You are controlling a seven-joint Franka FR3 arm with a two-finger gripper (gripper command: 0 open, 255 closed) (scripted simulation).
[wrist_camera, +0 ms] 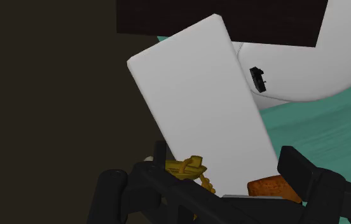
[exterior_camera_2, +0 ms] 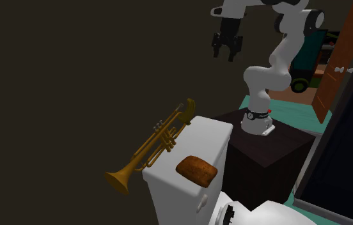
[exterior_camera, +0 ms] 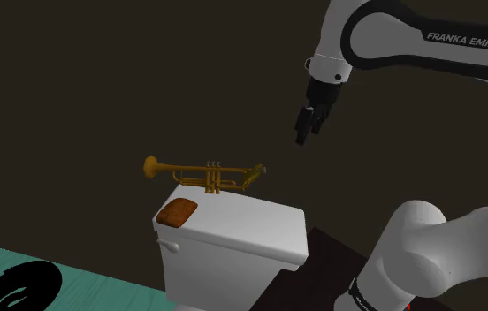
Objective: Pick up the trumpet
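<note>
A dark wall backs a white toilet tank. In the shoulder view, a brown block sits on the lid's left corner. The brass trumpet lies along its far edge, bell overhanging left. The gripper hangs up right, fingers spread, empty.

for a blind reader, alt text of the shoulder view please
A golden trumpet lies along the far edge of a white toilet tank, bell overhanging at the view's left, near a small brown loaf. Black fingers hang open well above it.
</note>
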